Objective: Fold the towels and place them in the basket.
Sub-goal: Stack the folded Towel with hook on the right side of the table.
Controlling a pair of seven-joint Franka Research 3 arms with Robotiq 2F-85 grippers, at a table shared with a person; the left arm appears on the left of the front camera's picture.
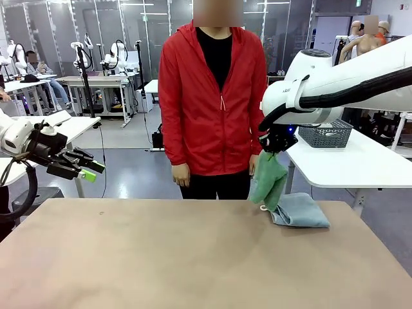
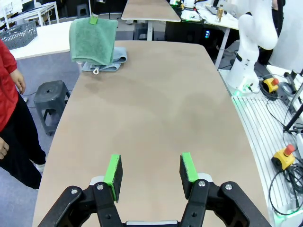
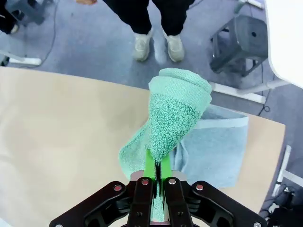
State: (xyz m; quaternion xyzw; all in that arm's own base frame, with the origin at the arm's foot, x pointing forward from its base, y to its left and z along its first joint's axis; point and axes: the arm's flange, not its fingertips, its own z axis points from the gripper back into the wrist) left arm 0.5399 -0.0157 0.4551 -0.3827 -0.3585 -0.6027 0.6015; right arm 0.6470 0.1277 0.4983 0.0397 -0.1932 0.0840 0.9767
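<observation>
Behind the right arm, at about two o'clock on a separate white table (image 1: 360, 161), the basket (image 1: 326, 134) is sitting; its contents cannot be made out. The right gripper (image 3: 155, 172) is pinching the green towel (image 1: 269, 181), dangling it above the grey-blue towel (image 1: 300, 210) at the table (image 1: 193, 257) edge. The left gripper (image 2: 150, 176) is hovering spread, holding nothing.

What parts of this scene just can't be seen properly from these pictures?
- Blue towel: front view, its near corner is behind the hanging green towel.
- Right hand: right wrist view, the fingertips are buried in green towel.
- Basket: front view, the robot arm covers part of it, so its inside is unclear.
</observation>
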